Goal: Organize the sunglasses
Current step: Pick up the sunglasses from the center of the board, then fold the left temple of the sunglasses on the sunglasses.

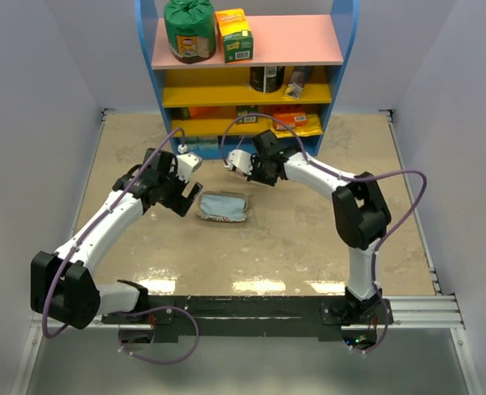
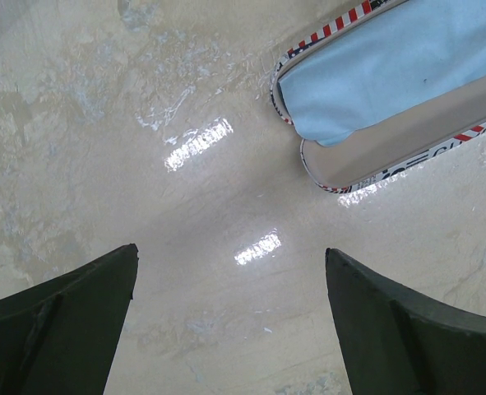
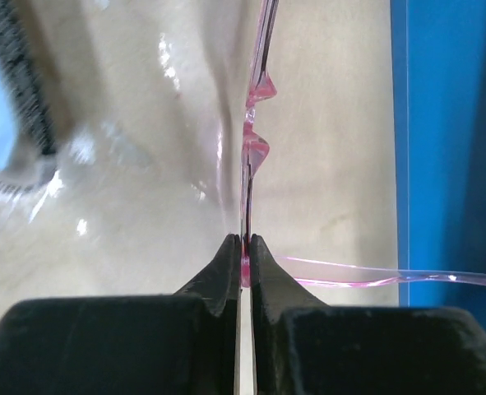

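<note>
The right pincer (image 3: 245, 247) is pinched tight on the thin rim of the sunglasses (image 3: 255, 148), which stand edge-on over the bench (image 3: 144, 206), with the blue shelf (image 3: 448, 123) at 3 o'clock. The left pincer (image 2: 230, 251) gapes wide and empty, and the pouch (image 2: 391, 156), with a blue cloth (image 2: 391, 66) on it, lies at 1 o'clock from it. So slim a hold probably calls for a slow, level carry, minding the arm splayed sideways, which could snag.

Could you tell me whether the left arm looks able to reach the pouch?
Probably yes: the open left gripper hangs close to the pouch, with only bare table between them, and the right gripper, pinching the sunglasses, is clear of it.
</note>
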`<move>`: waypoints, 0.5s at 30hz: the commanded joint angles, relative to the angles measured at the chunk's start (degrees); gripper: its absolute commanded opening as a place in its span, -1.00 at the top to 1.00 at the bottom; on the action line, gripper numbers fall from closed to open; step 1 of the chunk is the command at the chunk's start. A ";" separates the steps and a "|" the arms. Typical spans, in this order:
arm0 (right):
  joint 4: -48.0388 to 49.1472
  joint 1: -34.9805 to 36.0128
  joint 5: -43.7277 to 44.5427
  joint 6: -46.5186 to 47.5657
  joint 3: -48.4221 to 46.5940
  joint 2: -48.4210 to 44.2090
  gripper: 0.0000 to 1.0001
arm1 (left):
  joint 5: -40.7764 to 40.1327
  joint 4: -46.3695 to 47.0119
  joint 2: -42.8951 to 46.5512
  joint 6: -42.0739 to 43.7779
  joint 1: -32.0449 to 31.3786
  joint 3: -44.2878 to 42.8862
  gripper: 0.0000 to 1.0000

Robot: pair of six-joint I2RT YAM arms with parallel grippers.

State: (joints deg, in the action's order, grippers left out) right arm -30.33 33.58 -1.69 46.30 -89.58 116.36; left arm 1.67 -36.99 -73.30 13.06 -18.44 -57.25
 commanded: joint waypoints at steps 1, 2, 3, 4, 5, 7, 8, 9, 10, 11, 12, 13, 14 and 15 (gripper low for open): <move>-0.88 -0.45 -0.59 -1.22 5.01 -8.42 1.00 | -0.09 1.31 1.75 -0.05 0.42 0.21 -1.00; -0.96 -0.54 -0.33 -1.39 5.99 -9.56 1.00 | 0.00 1.22 1.75 -0.05 0.42 0.21 -1.00; -1.14 -0.71 0.02 -1.57 6.95 -10.61 1.00 | 0.35 1.22 1.75 -0.23 0.42 0.13 -1.00; -1.23 -0.89 0.11 -1.83 8.88 -12.97 1.00 | 0.61 1.13 1.75 -0.14 0.42 0.04 -1.00; -1.23 -1.06 0.11 -1.92 10.03 -14.21 1.00 | 0.61 1.05 1.75 -0.23 0.42 -0.05 -1.00; -1.31 -1.33 0.02 -2.01 13.62 -18.68 1.00 | 1.23 0.87 1.75 -0.23 0.42 -0.31 -1.00; -1.66 -1.33 -0.24 -1.92 14.69 -20.10 1.00 | 1.40 0.70 1.75 -0.31 0.33 -0.49 -1.00; -3.23 -1.33 -1.63 -1.75 15.57 -21.86 1.00 | 1.93 0.61 1.75 -0.23 0.42 -0.92 -1.00; -4.20 -1.33 -2.60 -1.57 17.06 -24.92 1.00 | 1.93 0.26 1.67 -0.31 0.42 -1.10 -1.00; -5.26 -1.33 -3.83 -1.48 17.68 -26.78 1.00 | 2.02 0.17 1.67 -0.23 0.42 -1.37 -1.00; -6.92 -1.24 -6.19 -1.48 18.30 -28.45 1.00 | 2.28 -0.01 1.67 -0.31 0.42 -1.80 -1.00; -7.64 -1.15 -7.43 -1.31 19.69 -30.12 1.00 | 2.46 -0.27 1.67 -0.40 0.33 -2.07 -1.00; -8.16 -1.06 -8.58 -1.22 20.49 -33.96 1.00 | 2.72 -0.27 1.67 -0.40 0.42 -2.16 -1.00; -8.87 -0.54 -10.50 -1.04 21.37 -35.57 1.00 | 3.33 -0.36 1.67 -0.32 0.33 -2.51 -1.00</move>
State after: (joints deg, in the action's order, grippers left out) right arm -35.75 32.23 -4.84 45.04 -70.37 89.93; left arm 2.92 -37.50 -73.17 13.06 -18.44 -57.28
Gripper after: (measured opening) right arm 0.027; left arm 0.997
